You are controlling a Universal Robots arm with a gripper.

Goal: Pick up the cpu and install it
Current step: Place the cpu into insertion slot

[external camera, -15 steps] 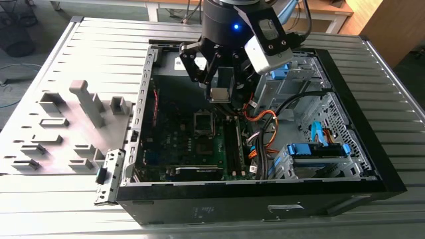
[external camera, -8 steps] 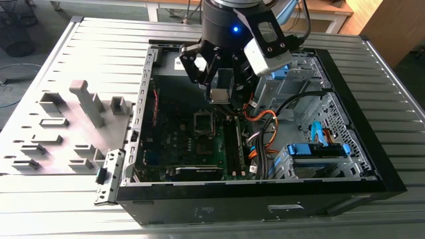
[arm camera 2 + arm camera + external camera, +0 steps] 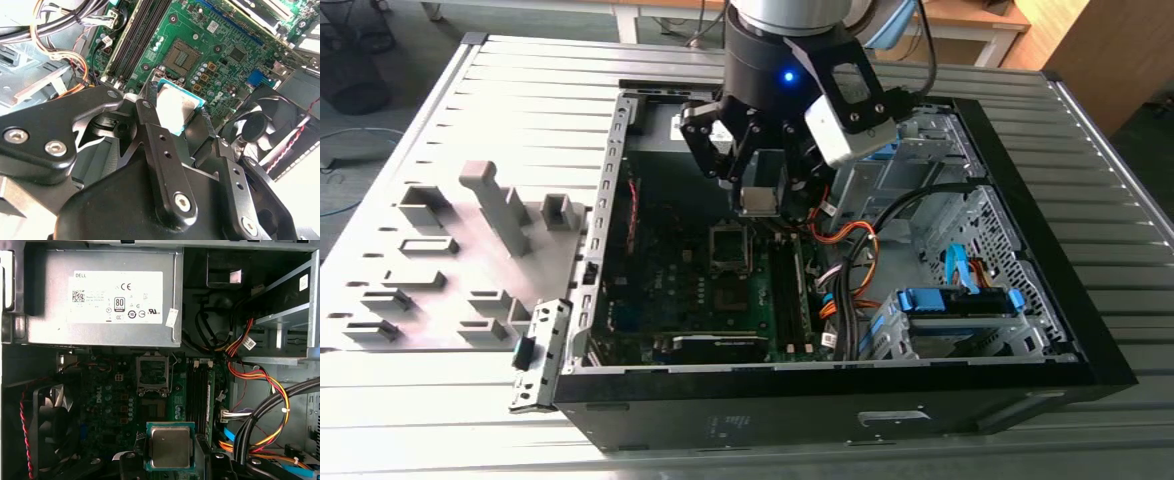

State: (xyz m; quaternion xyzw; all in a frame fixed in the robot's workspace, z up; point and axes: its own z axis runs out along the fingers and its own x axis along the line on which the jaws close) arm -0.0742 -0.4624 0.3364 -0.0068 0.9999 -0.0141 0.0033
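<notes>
The gripper (image 3: 761, 203) hangs over the open case (image 3: 1047, 300), which lies on its side on a slatted metal table (image 3: 1121, 180). Its fingers (image 3: 150, 125) are closed on the cpu (image 3: 759, 197), pinching it by two opposite edges. The chip sits flat between them with its silver top up, as the first wrist view shows (image 3: 170, 446).

The cpu is raised above the motherboard (image 3: 680, 290), over the middle of the case, and touches nothing but the fingers. In the second wrist view the socket (image 3: 182, 56) lies uncovered on the green board, apart from the cpu (image 3: 177, 107), with the memory slots (image 3: 135, 35) to one side of it and a black fan (image 3: 260, 125) to the other.

The power supply (image 3: 100, 300), a grey box with a white label, fills the far end of the case, beyond the board. Orange, yellow and black cables (image 3: 854, 250) run through the half of the case on the exterior view's right, near the blue drive caddies (image 3: 947, 300).

On the table at the exterior view's left, just beside the case, rests a grey tray (image 3: 400, 340) of upright blocks.
</notes>
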